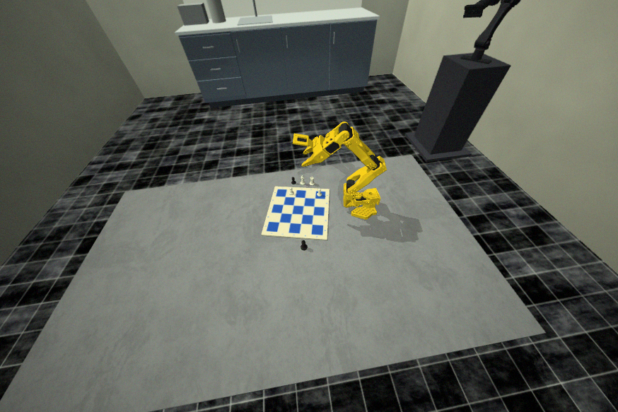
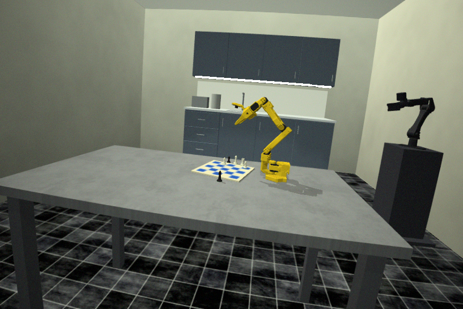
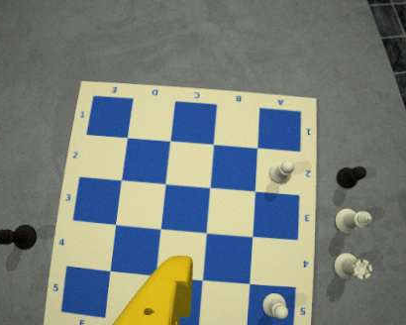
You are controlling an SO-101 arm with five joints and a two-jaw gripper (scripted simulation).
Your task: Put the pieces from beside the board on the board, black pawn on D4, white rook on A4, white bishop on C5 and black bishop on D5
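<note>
My gripper (image 1: 303, 158) is slightly open and empty, high above the board, toward its row-5 side. One jaw shows in the wrist view. The black pawn (image 1: 293, 181) (image 2: 229, 159) (image 3: 347, 177), white bishop (image 1: 302, 181) (image 2: 236, 160) (image 3: 346, 221) and white rook (image 1: 311, 181) (image 2: 242, 162) (image 3: 345, 266) stand upright in a row off the board's A edge. The black bishop (image 1: 303, 246) (image 2: 219, 176) (image 3: 24, 237) stands off the E edge, near row 4. The board (image 1: 304, 235) (image 3: 136, 88) holds white pawns on A2 (image 3: 280, 172) and A5 (image 3: 274, 305).
The arm's yellow base (image 1: 363, 200) (image 2: 276, 172) stands on the table (image 1: 199, 297) (image 2: 149, 189), beside the row-5 edge of the board. A black arm (image 1: 493, 22) (image 2: 418, 118) on a dark pedestal (image 1: 456, 107) (image 2: 407, 189) stands away from the table at the right.
</note>
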